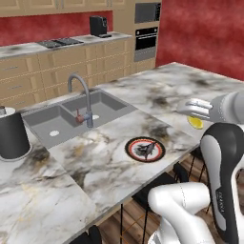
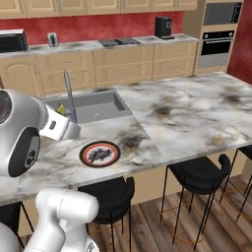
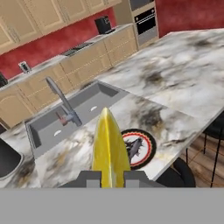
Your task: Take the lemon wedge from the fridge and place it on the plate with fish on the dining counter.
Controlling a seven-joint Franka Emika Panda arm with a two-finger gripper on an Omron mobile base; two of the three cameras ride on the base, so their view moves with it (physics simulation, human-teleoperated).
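Observation:
My gripper [image 3: 110, 178] is shut on the lemon wedge [image 3: 109, 144], a bright yellow slice that stands up between the fingertips [image 3: 91, 178]. In the left base view the gripper [image 1: 193, 113] hovers over the dining counter [image 1: 109, 167], with the lemon wedge [image 1: 195, 123] showing under it, to the right of and above the plate with fish [image 1: 145, 149]. The plate [image 3: 144, 146] has a red-orange rim and a dark fish on it; it lies near the counter's front edge. From the right base, the wedge [image 2: 61, 109] peeks out above the hand, up and left of the plate [image 2: 100, 153]. The fridge is out of view.
A sunken grey double sink [image 1: 71, 116] with an arched tap [image 1: 82, 97] lies behind the plate. A black canister [image 1: 12, 133] stands at the counter's left. Dark stools [image 2: 199, 172] sit below the front edge. Wooden cabinets, an oven [image 1: 146, 40] and a coffee machine [image 1: 98, 25] line the far wall.

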